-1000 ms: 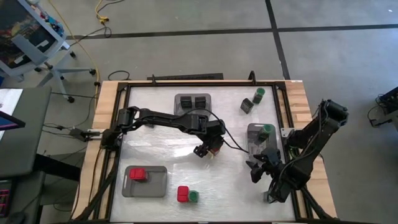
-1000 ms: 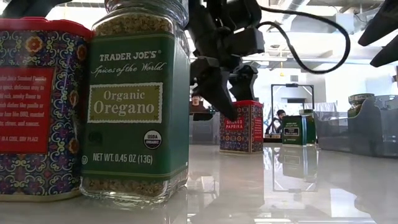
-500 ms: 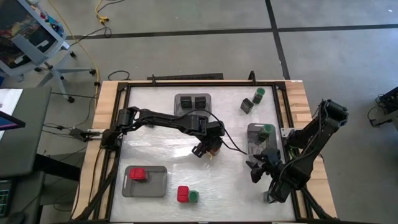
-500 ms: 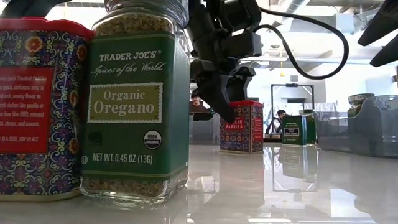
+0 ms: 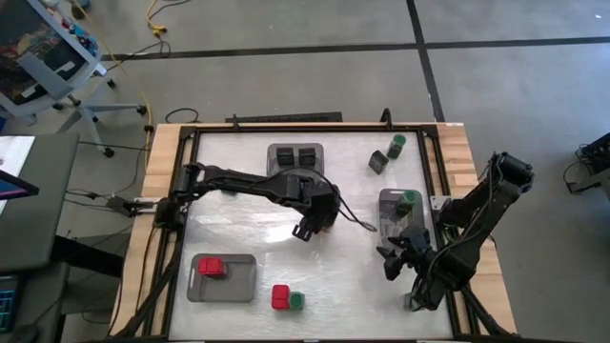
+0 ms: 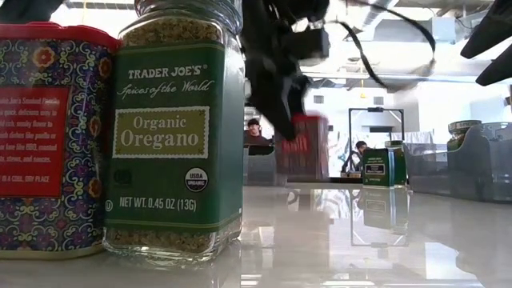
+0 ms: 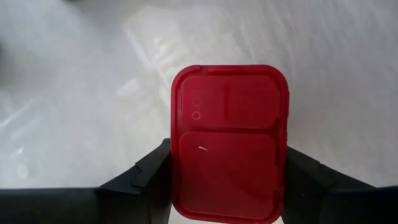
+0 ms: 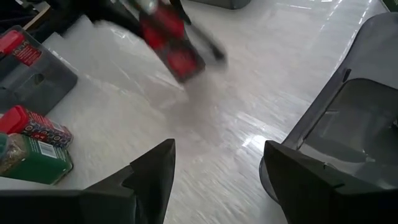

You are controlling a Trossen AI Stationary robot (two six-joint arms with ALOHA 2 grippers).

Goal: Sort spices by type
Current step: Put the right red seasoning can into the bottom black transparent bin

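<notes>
My left gripper (image 5: 313,225) hangs over the middle of the table, shut on a red spice tin (image 6: 307,149) with a red lid (image 7: 229,118). My right gripper (image 5: 395,259) waits open near the right edge, holding nothing. A red tin (image 5: 280,297) and a green-lidded jar (image 5: 297,301) stand together by the near edge. A black cube (image 5: 377,162) and another green-lidded jar (image 5: 396,145) stand at the far right. My left gripper pinches the red tin between its two fingers (image 7: 148,175), on two opposite side walls (image 7: 175,186) just below the lid. The fingers come from above, slanting down. The tin hangs clear of the table, lid up and slightly tilted.
Three grey trays sit on the table: the far tray (image 5: 295,147) holds two black cubes, the right tray (image 5: 389,221) holds a green-lidded jar, and the near-left tray (image 5: 240,282) holds a red tin. Bare table lies between them.
My left gripper has shut on the red tin that stood on the table, then risen with it. The tin is now lifted clear of the table and has shifted slightly toward the left edge. My right arm has kept still.
</notes>
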